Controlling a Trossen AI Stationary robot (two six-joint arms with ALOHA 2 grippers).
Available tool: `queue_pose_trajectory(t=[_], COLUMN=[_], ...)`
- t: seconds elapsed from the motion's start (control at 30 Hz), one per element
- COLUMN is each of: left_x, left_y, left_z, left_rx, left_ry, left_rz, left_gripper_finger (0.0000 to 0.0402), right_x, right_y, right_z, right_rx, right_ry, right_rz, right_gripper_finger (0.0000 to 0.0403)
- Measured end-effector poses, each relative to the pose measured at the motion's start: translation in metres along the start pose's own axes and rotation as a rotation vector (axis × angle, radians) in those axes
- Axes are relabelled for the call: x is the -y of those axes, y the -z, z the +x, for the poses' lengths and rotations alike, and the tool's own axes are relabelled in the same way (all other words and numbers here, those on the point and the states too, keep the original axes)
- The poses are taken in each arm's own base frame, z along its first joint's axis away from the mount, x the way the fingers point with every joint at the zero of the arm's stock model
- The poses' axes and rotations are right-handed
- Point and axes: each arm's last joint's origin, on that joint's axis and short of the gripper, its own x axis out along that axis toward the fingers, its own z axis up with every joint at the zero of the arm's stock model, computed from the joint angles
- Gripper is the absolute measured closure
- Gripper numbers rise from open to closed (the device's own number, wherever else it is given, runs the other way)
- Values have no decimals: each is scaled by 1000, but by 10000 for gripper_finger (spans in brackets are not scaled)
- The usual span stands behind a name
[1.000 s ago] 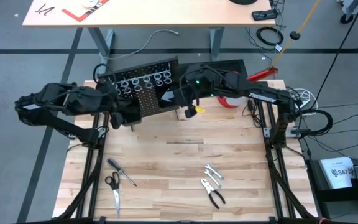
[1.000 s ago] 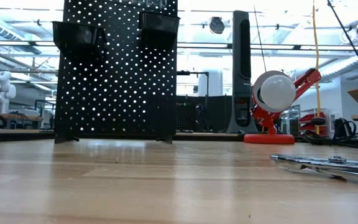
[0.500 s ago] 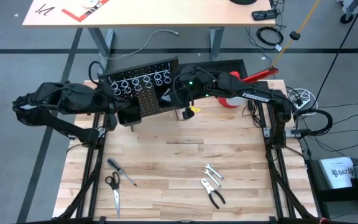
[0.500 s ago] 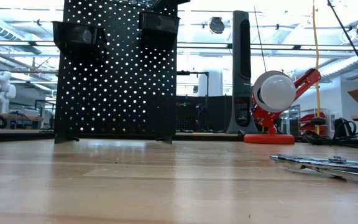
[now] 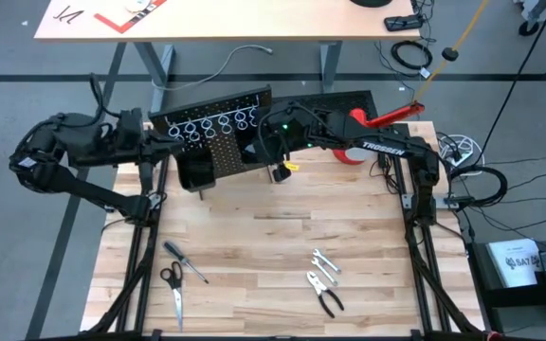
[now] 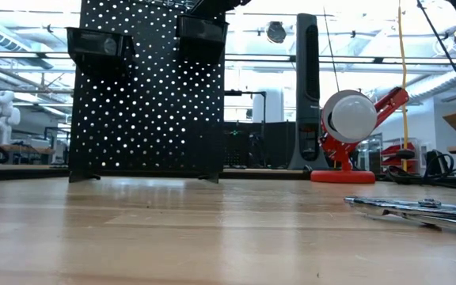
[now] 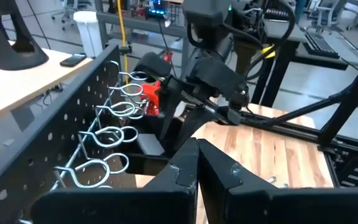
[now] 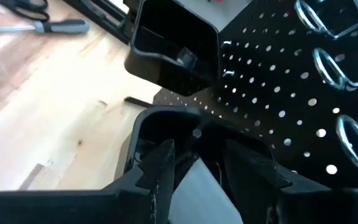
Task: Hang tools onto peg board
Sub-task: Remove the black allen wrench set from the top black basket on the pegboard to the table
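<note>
The black peg board (image 5: 218,133) stands upright on its feet (image 6: 210,177) near the table's far edge, with silver rings (image 7: 114,134) and two black bins (image 6: 97,43). My right gripper (image 8: 197,149) reaches from the right and is part open around a pale small metal piece (image 8: 194,179) just above the open bin (image 8: 160,121). My left gripper (image 7: 197,163) is shut and empty, drawn back left of the board (image 5: 159,144). A screwdriver (image 5: 186,261), scissors (image 5: 173,286), a wrench (image 5: 325,262) and pliers (image 5: 326,296) lie flat on the near half of the table. My right gripper pinches the pale piece (image 8: 194,179) between its two fingers. The fingers slant down toward the board from the table's right. The piece is lifted clear, over the bin's opening; which part of it the fingers have cannot be told.
A red-and-white lamp (image 5: 358,133) stands right of the board, behind my right arm. A flat black panel (image 5: 344,98) lies behind it. Bare wood spreads across the table's middle (image 5: 282,223). Cables (image 5: 458,180) run along the right edge.
My left gripper has drawn back from the board toward the table's left edge, rising and tipping up, still shut. My right gripper has edged left along the board and down a little with the piece.
</note>
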Motion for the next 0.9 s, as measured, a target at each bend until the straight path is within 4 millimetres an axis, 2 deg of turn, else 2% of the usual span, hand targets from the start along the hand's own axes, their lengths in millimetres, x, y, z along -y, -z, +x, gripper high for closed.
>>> queue_pose_trajectory(t=[0.4, 0.57, 0.9], left_x=[1, 1, 1], left_y=[0, 0, 1], left_z=[4, 3, 3], left_rx=[-13, -12, -19], left_ry=[-5, -5, -7], left_rz=[4, 3, 6], left_gripper_finger=[391, 391, 391], right_x=[2, 2, -10], right_y=[4, 4, -2], right_z=[17, 18, 19], right_rx=[10, 12, -56], right_ry=[13, 14, 45], right_rz=[25, 27, 88], right_gripper_finger=[267, 267, 266])
